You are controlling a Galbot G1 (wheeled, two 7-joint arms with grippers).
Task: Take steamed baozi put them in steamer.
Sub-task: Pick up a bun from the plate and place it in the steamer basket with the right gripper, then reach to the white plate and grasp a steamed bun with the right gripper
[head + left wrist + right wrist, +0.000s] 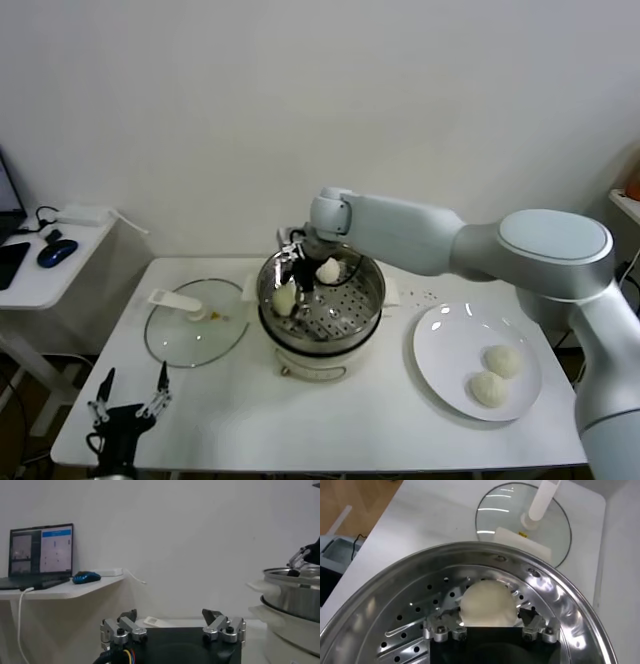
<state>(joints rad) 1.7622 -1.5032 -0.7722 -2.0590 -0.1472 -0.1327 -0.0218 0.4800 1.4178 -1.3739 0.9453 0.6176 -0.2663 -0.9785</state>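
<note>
The steel steamer stands on its cream cooker base mid-table. Two steamed baozi lie in it: one at the left side, one toward the back. My right gripper reaches down into the basket. In the right wrist view it is open, its fingers either side of a baozi that rests on the perforated floor. Two more baozi lie on the white plate at the right. My left gripper is open and empty at the table's front left.
The flat glass lid lies on the table left of the steamer. A side table at far left holds a laptop and a blue mouse. The steamer's side shows in the left wrist view.
</note>
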